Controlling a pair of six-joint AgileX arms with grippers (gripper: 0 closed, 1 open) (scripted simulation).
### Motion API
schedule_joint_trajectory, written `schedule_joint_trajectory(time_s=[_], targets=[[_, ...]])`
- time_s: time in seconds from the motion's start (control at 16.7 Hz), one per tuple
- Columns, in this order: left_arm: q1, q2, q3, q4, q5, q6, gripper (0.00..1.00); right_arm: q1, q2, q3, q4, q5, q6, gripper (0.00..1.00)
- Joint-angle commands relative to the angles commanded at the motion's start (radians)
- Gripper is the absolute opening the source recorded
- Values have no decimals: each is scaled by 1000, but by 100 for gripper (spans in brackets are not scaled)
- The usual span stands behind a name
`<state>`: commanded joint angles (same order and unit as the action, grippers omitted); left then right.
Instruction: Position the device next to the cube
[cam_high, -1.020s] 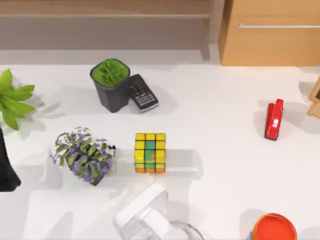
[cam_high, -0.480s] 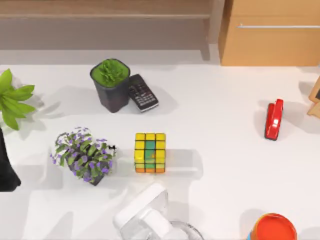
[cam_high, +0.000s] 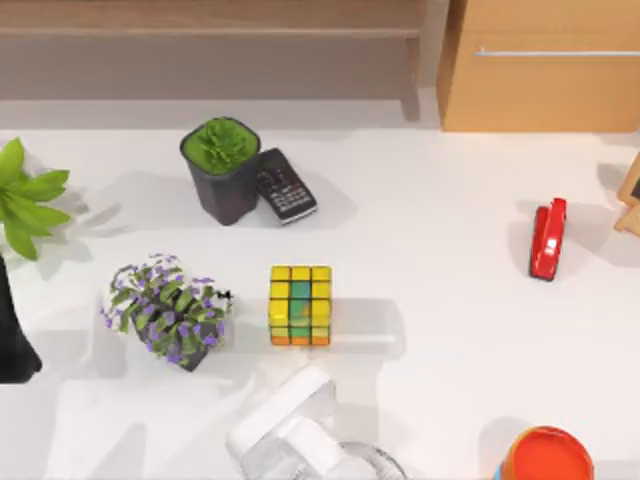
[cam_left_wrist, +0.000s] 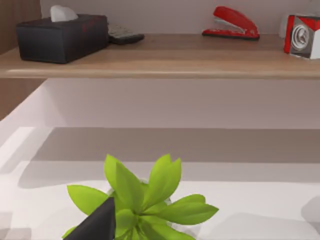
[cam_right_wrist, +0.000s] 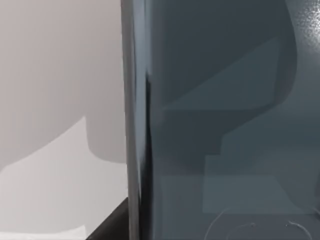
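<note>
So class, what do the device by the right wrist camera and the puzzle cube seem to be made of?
The device: probably glass or polished plastic, glossy dark grey-blue; its face mirrors pale shapes. The cube: likely plastic, smooth coloured squares with dark seams between them.

My white table (cam_high: 440, 240) carries the cube (cam_high: 300, 305) near its middle. Left of the cube sits a purple-flowered plant (cam_high: 165, 310); beyond it a green potted plant (cam_high: 222, 168) touches a black keypad phone (cam_high: 285, 185). Far right of the cube lies a red stapler (cam_high: 547, 238).
</note>
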<state>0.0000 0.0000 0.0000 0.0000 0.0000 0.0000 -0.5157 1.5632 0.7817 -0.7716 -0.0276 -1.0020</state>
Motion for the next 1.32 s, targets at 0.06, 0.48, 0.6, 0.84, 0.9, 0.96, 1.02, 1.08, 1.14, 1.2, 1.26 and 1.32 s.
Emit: schedule_joint_trajectory(time_s=[0.06, 0.48, 0.6, 0.84, 0.9, 0.96, 1.02, 1.08, 1.14, 1.2, 1.26, 1.32], targets=[[0, 0, 0, 0, 0, 0, 100, 0, 0, 0, 0, 0, 0, 0], [0, 0, 0, 0, 0, 0, 100, 30, -60, 120, -29, -22, 82, 0], [0, 0, 0, 0, 0, 0, 100, 60, -83, 208, -53, -36, 149, 0], [0, 0, 0, 0, 0, 0, 100, 154, -104, 406, -111, -60, 330, 0], [0, 0, 0, 0, 0, 0, 100, 184, -101, 453, -126, -65, 383, 0], [0, 0, 0, 0, 0, 0, 100, 216, -94, 499, -141, -70, 438, 0], [0, 0, 0, 0, 0, 0, 100, 251, -82, 540, -156, -74, 495, 0], [0, 0, 0, 0, 0, 0, 100, 289, -65, 577, -171, -78, 554, 0], [0, 0, 0, 0, 0, 0, 100, 328, -44, 610, -186, -80, 614, 0], [0, 0, 0, 0, 0, 0, 100, 370, -21, 639, -200, -82, 676, 0], [0, 0, 0, 0, 0, 0, 100, 414, 4, 665, -213, -82, 739, 0], [0, 0, 0, 0, 0, 0, 100, 459, 32, 687, -226, -81, 803, 0]])
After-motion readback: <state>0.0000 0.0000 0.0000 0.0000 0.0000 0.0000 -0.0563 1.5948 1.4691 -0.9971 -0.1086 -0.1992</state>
